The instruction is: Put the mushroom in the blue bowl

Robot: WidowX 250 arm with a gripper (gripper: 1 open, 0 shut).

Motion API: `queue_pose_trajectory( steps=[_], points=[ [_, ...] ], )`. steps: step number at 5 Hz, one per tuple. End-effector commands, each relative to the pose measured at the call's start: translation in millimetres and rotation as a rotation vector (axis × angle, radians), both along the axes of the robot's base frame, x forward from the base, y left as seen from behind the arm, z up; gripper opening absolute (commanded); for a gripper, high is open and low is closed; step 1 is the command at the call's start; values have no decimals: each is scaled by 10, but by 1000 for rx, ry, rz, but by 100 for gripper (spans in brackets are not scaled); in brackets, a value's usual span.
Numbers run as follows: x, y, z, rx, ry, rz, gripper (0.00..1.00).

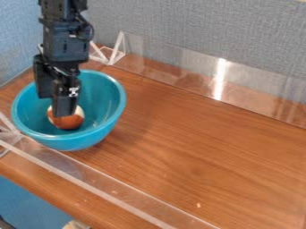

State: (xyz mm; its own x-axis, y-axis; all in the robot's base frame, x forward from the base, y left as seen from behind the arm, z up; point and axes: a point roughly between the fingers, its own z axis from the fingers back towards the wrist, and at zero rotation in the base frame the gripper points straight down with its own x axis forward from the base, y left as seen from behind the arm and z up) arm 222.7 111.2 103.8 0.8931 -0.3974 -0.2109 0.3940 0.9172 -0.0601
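Note:
The blue bowl (106, 114) sits at the left of the wooden table. Inside it, on the bottom, lies the mushroom (67, 119), its reddish-brown cap showing just below the fingers. My gripper (56, 92) hangs over the bowl's middle, pointing nearly straight down, fingers open and apart from the mushroom. The arm's black body rises from it toward the top left and hides part of the bowl's far rim.
A wooden table (203, 152) stretches to the right of the bowl. Clear acrylic walls (216, 72) run along the back edge and along the front edge. A grey fabric wall stands behind.

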Motion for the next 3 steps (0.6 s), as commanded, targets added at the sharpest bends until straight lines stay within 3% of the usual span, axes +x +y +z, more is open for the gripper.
queue_pose_trajectory(
  steps=[1,2,3],
  points=[
    [10,27,159,25,-79,-38,100],
    [25,24,130,22,-87,-87,100],
    [79,39,68,23,-94,-74,100]
  ],
)
